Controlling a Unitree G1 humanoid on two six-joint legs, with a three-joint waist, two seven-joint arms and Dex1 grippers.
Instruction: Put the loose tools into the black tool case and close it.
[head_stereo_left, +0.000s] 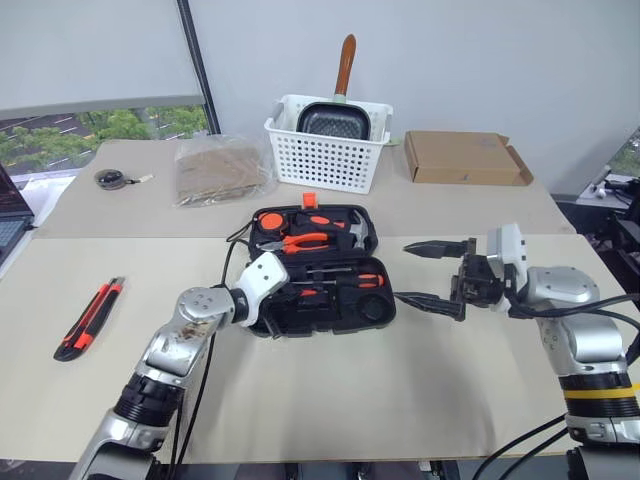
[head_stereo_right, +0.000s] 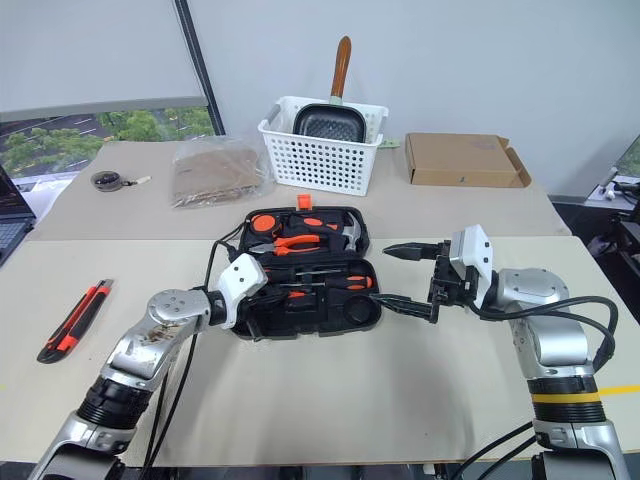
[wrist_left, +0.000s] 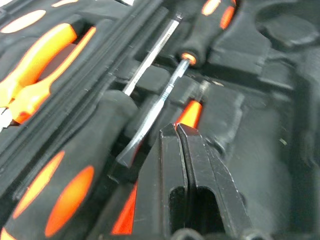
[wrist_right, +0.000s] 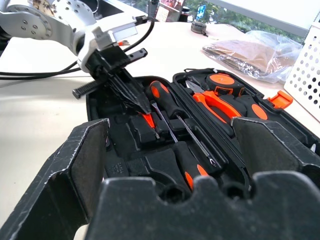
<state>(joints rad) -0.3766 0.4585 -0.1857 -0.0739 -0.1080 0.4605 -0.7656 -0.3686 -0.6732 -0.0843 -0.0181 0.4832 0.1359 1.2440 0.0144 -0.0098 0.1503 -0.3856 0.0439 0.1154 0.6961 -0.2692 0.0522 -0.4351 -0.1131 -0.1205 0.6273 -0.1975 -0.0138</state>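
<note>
I'm pressing the left tool (wrist_right: 131, 97), fingers together, onto the thin orange screwdriver (wrist_right: 148, 120) in the open black moulded case (head_stereo_left: 372, 310) at twelve o'clock; right tool (head_stereo_left: 430, 275) spread wide.

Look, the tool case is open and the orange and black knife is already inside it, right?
Not quite. The black tool case is open, but the orange-and-black utility knife is not inside it. The left eye view shows it lying on the table, far off to the robot's left of the case.
</note>
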